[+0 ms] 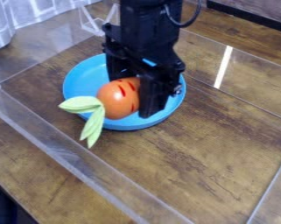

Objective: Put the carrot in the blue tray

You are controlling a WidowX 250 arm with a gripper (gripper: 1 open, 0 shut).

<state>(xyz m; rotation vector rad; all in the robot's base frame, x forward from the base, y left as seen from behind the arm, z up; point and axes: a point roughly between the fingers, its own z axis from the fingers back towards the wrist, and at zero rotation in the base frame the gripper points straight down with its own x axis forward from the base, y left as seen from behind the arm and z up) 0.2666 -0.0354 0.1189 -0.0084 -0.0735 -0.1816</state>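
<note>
The orange carrot (pixel 116 98), stubby with dark grooves, hangs between the black fingers of my gripper (pixel 133 98), which is shut on it and points straight down. Its light-green leaves (pixel 84 114) droop out to the left, past the dish's near-left rim. Beneath it lies the round blue tray (pixel 78 83), partly hidden by the gripper and the carrot. The carrot sits over the tray's front part, lifted clear of its floor as far as I can tell.
The tray rests on a dark wooden tabletop (pixel 213 166). A clear plastic wall (pixel 60 140) runs along the near left side. A pale wire-like stand (pixel 98 17) is at the back left.
</note>
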